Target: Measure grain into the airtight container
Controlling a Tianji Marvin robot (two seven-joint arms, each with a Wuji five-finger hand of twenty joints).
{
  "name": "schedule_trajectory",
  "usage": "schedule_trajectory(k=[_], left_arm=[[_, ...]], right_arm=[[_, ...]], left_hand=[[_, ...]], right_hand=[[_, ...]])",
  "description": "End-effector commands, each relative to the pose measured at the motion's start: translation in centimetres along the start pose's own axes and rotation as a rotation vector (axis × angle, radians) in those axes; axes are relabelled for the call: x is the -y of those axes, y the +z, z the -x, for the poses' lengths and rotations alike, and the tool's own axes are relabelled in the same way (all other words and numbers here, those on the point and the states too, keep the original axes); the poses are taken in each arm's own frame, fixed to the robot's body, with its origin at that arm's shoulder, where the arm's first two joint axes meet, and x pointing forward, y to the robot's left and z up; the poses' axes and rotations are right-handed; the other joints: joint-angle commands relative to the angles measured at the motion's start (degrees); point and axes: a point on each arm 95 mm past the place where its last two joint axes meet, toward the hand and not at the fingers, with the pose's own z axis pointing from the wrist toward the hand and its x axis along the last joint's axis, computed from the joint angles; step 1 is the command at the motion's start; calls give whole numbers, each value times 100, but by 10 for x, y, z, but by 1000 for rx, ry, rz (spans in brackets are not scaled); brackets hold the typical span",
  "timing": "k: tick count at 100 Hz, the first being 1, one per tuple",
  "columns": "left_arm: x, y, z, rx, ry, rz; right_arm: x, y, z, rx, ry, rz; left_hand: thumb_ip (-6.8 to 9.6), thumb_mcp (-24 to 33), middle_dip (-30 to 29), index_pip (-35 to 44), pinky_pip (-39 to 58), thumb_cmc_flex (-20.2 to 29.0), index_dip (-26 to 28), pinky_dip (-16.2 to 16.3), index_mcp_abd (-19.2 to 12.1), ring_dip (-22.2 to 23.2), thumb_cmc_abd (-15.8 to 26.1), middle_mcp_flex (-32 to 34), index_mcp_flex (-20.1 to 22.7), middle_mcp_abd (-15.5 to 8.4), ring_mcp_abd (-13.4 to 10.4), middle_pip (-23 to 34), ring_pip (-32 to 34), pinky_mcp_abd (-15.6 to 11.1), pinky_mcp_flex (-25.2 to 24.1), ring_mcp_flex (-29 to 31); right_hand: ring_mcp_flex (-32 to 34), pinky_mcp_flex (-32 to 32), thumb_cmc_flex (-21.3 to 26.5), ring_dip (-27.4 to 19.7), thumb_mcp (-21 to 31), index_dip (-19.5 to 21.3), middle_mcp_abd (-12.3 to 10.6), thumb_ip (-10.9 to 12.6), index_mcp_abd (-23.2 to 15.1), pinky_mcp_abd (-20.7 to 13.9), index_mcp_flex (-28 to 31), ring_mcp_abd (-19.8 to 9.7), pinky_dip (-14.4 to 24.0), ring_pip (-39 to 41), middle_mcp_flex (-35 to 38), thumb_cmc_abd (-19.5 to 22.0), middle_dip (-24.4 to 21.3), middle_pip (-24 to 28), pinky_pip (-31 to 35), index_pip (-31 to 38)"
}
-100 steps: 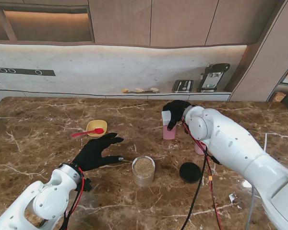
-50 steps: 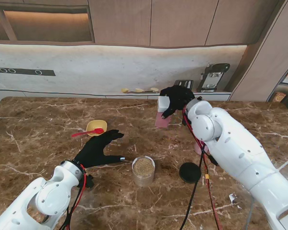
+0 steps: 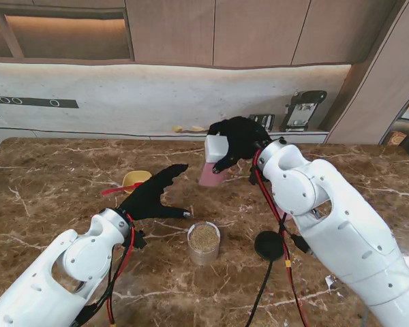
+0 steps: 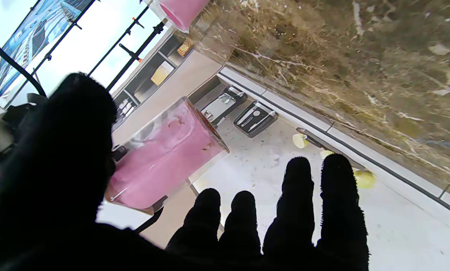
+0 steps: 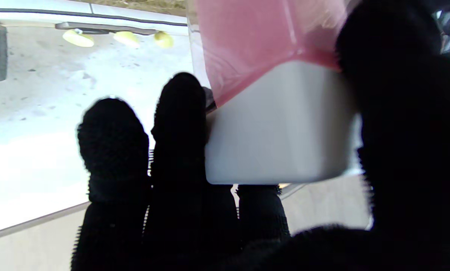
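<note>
My right hand [image 3: 240, 141] grips the pink container [image 3: 213, 162] by its white end, tilted in the air above the marble surface [image 3: 48, 204]. My left hand [image 3: 150, 197] hovers empty with fingers spread, beside the grain jar [image 3: 204, 242]. A black lid [image 3: 270, 245] lies to the jar's right.

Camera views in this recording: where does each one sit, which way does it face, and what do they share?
Stand view: above the shoulders, looking down at the brown marble table; both white arms and black-gloved hands show.
Left wrist view: along the open left hand towards the back counter; fingers show.
Right wrist view: along the right hand, gripping the pink, white-capped transparent container.
Shared: all three views show that container.
</note>
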Motion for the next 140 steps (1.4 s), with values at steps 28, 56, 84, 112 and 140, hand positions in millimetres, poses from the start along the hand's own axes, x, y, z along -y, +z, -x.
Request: schedule_trajectory(k=[28, 56, 84, 112, 140], left_arm=[[-11, 20, -2, -6, -35, -20], [-18, 28, -5, -37, -70, -62], [-29, 31, -8, -29, -152, -74], [-31, 29, -7, -9, -205, -59], [-35, 25, 2, 14, -242, -52]], right_arm=[[17, -13, -27, -70, 78, -59], [36, -15, -34, -74, 117, -36], [42, -11, -43, -92, 146, 11], [42, -10, -45, -87, 183, 36], [36, -14, -46, -83, 222, 53]], left_hand=[[-173, 65, 168, -99, 465, -319, 298, 352, -148, 242, -243, -233, -192, -43, 109, 0, 182, 188, 217, 222], [-236, 489, 563, 1303, 1103, -387, 839, 792, -236, 1026, -430, 517, 822, -124, 54, 1020, 938, 195, 650, 1154], [-185, 862, 714, 2075, 1567, -254, 996, 1172, -363, 2054, -313, 1109, 1137, -30, 91, 1239, 1850, 417, 896, 1923], [-111, 1419, 944, 2548, 1888, -164, 1270, 1419, -815, 2500, -73, 1880, 1681, -23, 151, 1445, 2546, 754, 932, 2313], [-7, 178, 577, 1654, 641, -185, 836, 1390, -1104, 1260, 241, 1109, 1371, -82, 256, 881, 631, 1085, 121, 1197]], right_hand=[[265, 160, 908, 140, 1145, 281, -598, 244, -945, 24, 879, 78, 82, 81, 888, 915, 516, 768, 340, 1559], [414, 315, 922, 147, 1174, 263, -563, 236, -911, 26, 954, 70, 64, 101, 996, 829, 517, 766, 418, 1573], [473, 390, 904, 143, 1238, 250, -558, 220, -886, 27, 976, 65, 23, 99, 1037, 813, 498, 771, 449, 1598], [460, 369, 897, 139, 1251, 246, -563, 218, -881, 45, 969, 67, -5, 76, 1026, 837, 494, 769, 440, 1604], [470, 363, 888, 145, 1252, 245, -548, 222, -873, 58, 963, 70, -23, 81, 1028, 865, 496, 781, 443, 1610]])
